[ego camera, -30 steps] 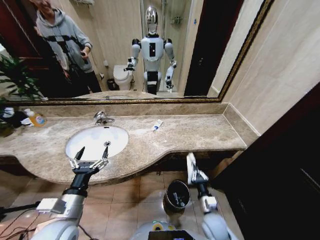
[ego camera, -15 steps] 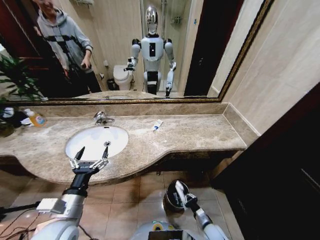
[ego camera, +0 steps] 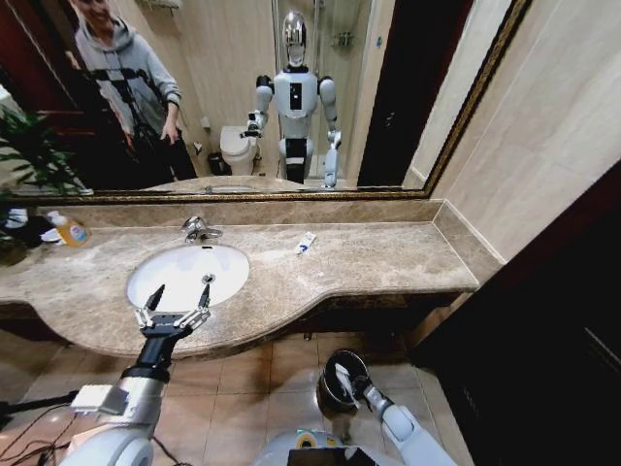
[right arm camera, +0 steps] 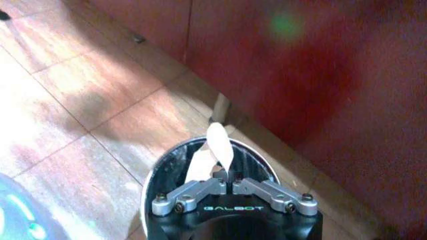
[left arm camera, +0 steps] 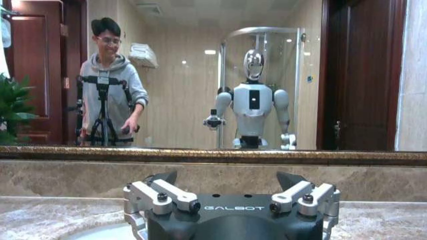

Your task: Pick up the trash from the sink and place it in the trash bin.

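Head: right gripper (ego camera: 342, 379) low over bin (ego camera: 330, 398) on floor; left gripper (ego camera: 175, 309) spread wide, empty, above sink (ego camera: 184, 275) edge.

Right wrist: fingers pinched on white packet (right arm camera: 219, 145) over bin mouth. Tilted packet could catch the rim, landing outside.

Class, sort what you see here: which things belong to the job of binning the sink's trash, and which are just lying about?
Belonging to the job:
- white packet, pinched in the right gripper
- trash bin
- sink
- left gripper, open at the sink's front rim

Just lying about:
- orange-yellow bottle
- small tube on the counter
- faucet
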You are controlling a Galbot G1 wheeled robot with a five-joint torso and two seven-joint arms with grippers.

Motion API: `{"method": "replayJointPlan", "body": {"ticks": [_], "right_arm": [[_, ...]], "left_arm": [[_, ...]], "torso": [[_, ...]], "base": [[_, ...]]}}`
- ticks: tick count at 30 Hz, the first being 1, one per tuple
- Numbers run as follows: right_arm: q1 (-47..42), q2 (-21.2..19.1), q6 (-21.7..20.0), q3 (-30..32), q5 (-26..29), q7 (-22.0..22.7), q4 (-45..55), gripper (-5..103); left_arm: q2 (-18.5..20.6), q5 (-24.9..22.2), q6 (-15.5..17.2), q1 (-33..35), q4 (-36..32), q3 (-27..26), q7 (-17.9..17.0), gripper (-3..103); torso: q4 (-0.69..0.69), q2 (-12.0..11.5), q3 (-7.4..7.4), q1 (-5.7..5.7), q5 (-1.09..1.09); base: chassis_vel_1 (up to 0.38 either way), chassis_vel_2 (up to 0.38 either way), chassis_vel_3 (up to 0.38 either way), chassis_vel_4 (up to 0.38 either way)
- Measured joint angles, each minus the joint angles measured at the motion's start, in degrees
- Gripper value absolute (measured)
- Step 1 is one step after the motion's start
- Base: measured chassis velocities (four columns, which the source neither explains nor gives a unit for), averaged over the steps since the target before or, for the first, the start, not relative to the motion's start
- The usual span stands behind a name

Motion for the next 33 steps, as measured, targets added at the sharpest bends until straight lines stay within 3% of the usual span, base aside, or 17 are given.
{"method": "replayJointPlan", "body": {"ticks": [5, 7, 10, 12, 13, 16, 21, 25, 27, 28, 30, 31, 33], "right_arm": [[2.78, -0.06, -1.38, 0.0, -0.59, -1.68, -3.46, -3], [3.27, -0.06, -1.5, 0.0, -0.52, -1.8, -4.07, 2], [4.71, 0.3, -0.44, 0.34, 0.27, -2.87, -6.37, 18], [4.78, 0.39, -0.44, 0.4, 0.53, -2.86, -6.42, 18], [4.72, 0.5, -0.49, 0.42, 1.35, -2.63, -6.35, 29], [4.37, 0.51, -0.84, 0.44, 1.94, -2.38, -5.88, 34], [3.83, 0.16, -1.5, 0.41, 3.71, -2.65, -4.36, 57], [3.02, -0.16, -1.98, 0.76, 4.95, -2.88, -2.58, 68], [0.21, -1.26, -1.65, 1.39, 9.8, -2.59, 2.09, 79], [-0.97, -1.61, -0.97, 1.37, 12.24, -1.63, 4.01, 79], [-6.26, -2.85, 0.34, 1.86, 19.96, 1.94, 12.7, 89], [-6.26, -2.85, 0.34, 1.86, 19.96, 1.94, 12.7, 89], [-12.94, -4.8, 0.18, 3.35, 26.79, 5.39, 23.59, 98]], "left_arm": [[0.0, 0.0, 0.0, 0.0, 0.0, 0.0, 0.0, 100], [0.0, 0.0, 0.0, 0.0, 0.0, 0.0, 0.0, 100], [0.0, 0.0, 0.0, 0.0, 0.0, 0.0, 0.0, 100], [0.0, 0.0, 0.0, 0.0, 0.0, 0.0, 0.0, 100], [0.0, 0.0, 0.0, 0.0, 0.0, 0.0, 0.0, 100], [0.0, 0.0, 0.0, 0.0, 0.0, 0.0, 0.0, 100], [0.0, 0.0, 0.0, 0.0, 0.0, 0.0, 0.0, 100], [0.0, 0.0, 0.0, 0.0, 0.0, 0.0, 0.0, 100], [0.0, 0.0, 0.0, 0.0, 0.0, 0.0, 0.0, 100], [0.0, 0.0, 0.0, 0.0, 0.0, 0.0, 0.0, 100], [0.0, 0.0, 0.0, 0.0, 0.0, 0.0, 0.0, 100], [0.0, 0.0, 0.0, 0.0, 0.0, 0.0, 0.0, 100], [0.0, 0.0, 0.0, 0.0, 0.0, 0.0, 0.0, 100]], "torso": [[0.0, 0.0, 0.0, 0.0, 0.0], [0.0, 0.0, 0.0, 0.0, 0.01], [0.0, 0.0, 0.0, 0.0, 0.01], [0.0, 0.0, 0.0, 0.0, 0.02], [0.0, 0.0, 0.0, 0.0, 0.01], [0.0, 0.0, 0.0, 0.0, 0.01], [0.0, 0.0, 0.0, -0.01, 0.01], [0.01, 0.0, -0.01, -0.01, 0.02], [0.01, 0.0, 0.0, 0.0, 0.0], [0.0, 0.0, 0.0, 0.0, -0.01], [0.0, 0.0, -0.01, -0.01, 0.04], [0.0, 0.0, -0.01, -0.01, 0.04], [0.0, 0.0, -0.01, -0.01, -0.02]], "base": [[0.0, 0.0, 0.0, 0.0], [0.0, 0.0, 0.0, 0.0], [0.0, 0.0, 0.0, 0.0], [0.0, 0.0, 0.0, 0.0], [0.0, 0.0, 0.0, 0.0], [0.0, 0.0, 0.0, 0.0], [0.0, 0.0, 0.0, 0.0], [0.0, 0.0, 0.0, 0.0], [0.0, 0.0, 0.0, 0.0], [0.0, 0.0, 0.0, 0.0], [0.0, 0.0, 0.0, 0.0], [0.0, 0.0, 0.0, 0.0], [0.0, 0.0, 0.0, 0.0]]}}
